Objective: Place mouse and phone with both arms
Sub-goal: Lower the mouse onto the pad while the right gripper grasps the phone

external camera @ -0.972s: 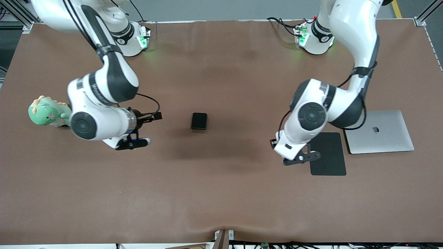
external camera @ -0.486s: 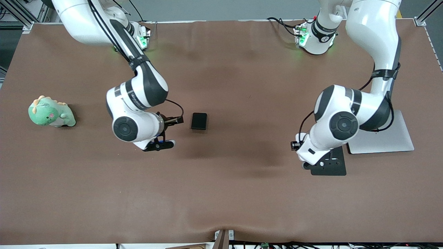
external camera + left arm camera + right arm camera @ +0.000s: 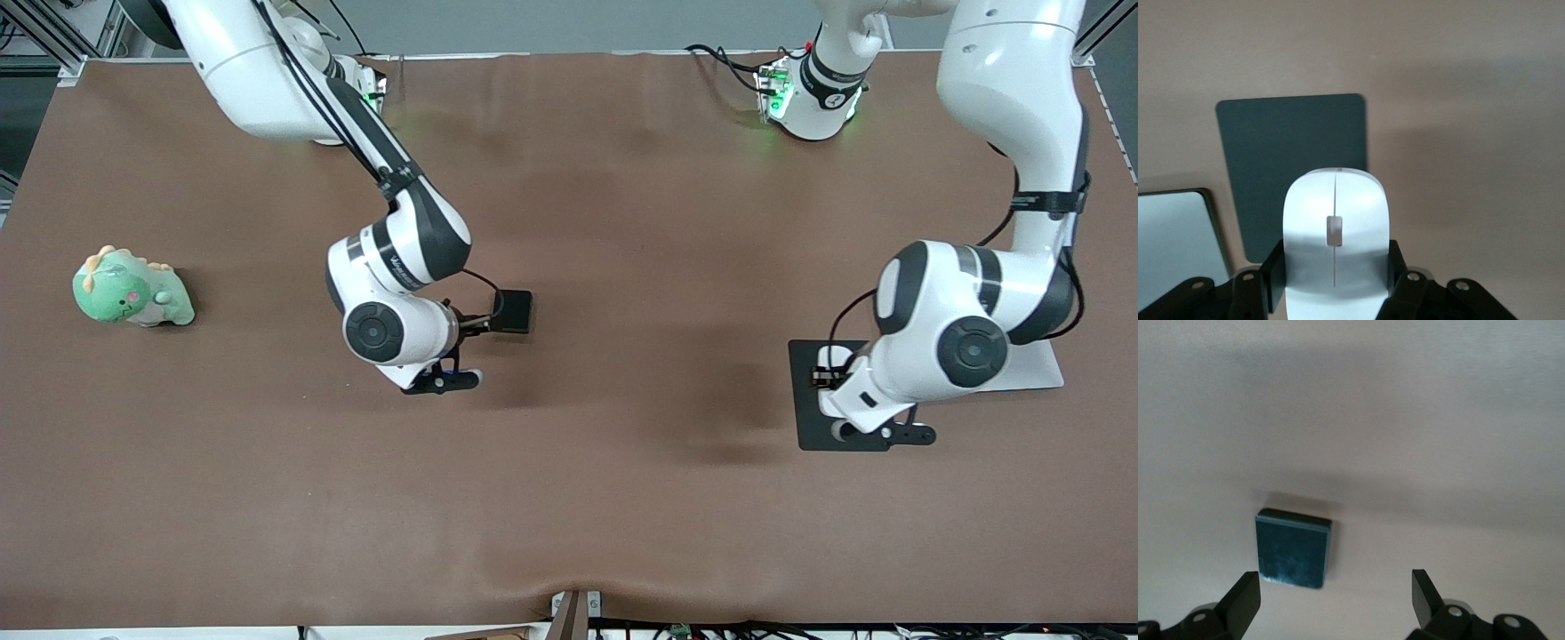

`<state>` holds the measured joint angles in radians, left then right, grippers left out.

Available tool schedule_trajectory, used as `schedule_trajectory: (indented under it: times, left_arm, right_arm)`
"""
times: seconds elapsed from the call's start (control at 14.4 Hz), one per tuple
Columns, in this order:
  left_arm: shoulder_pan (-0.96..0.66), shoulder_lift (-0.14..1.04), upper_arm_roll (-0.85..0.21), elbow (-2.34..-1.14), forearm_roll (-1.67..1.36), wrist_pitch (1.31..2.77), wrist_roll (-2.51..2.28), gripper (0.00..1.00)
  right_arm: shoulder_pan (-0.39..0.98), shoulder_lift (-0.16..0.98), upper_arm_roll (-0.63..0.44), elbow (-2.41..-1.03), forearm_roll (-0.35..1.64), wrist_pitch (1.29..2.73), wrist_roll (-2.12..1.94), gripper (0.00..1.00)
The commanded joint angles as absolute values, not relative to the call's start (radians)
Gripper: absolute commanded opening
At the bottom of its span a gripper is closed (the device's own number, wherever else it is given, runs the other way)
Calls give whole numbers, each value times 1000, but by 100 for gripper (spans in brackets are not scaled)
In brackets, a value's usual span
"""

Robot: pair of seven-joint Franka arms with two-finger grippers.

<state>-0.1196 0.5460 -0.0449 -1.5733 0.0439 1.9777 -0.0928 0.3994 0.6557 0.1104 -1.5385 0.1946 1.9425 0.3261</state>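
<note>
Update on both arms: over the last second they've each swung toward their targets. My right gripper [image 3: 444,380] started out beside the green plush dinosaur [image 3: 132,289] and has come across to the middle of the frame. It now hangs over the surface [image 3: 622,498] just beside the phone [image 3: 516,311]. Its fingers are spread wide with nothing in them. In the right wrist view the phone lies flat just ahead of the gap, not yet between the fingers.

My left gripper [image 3: 880,433] has slid from the mouse pad's edge to over the mouse pad [image 3: 813,391] itself, at the left arm's end of the surface, next to the silver laptop [image 3: 1040,373]. It's clamped on the mouse [image 3: 1335,240], one finger on each flank.

So I reckon the mouse is about ready to be lowered onto the pad, while the phone grab hasn't started.

Labels: nothing I can read. The phone face is plain dark, the mouse is plain white with a grey line, and my arm covers most of the laptop lid.
</note>
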Motion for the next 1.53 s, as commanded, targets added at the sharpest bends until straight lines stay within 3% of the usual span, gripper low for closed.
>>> schedule_trajectory:
  times: [0.0,0.35,0.83,1.18,1.25,1.32,1.39,1.46]
  left_arm:
    - [-97,560,-48,-1637,44,2081,-46,0]
    - [-103,569,-43,-1782,79,2348,-44,0]
    - [-80,655,-32,-1764,163,2474,-67,0]
    - [-78,683,-32,-1727,163,2485,-87,0]
    - [-80,690,-34,-1723,161,2485,-95,8]
    - [-78,692,-32,-1721,161,2485,-95,37]
    - [-78,696,-32,-1721,166,2488,-92,99]
    - [-78,698,-34,-1723,166,2493,-94,100]
  right_arm:
    - [434,667,104,-1560,206,2000,368,100]
    - [480,693,104,-1641,206,2132,423,100]
    - [511,709,106,-1641,207,2134,517,100]
    - [520,718,106,-1643,207,2135,525,100]
    - [528,721,104,-1643,207,2138,525,100]
    - [535,722,104,-1643,207,2138,525,100]
    - [535,723,104,-1643,207,2140,525,100]
    - [535,724,104,-1643,207,2141,525,100]
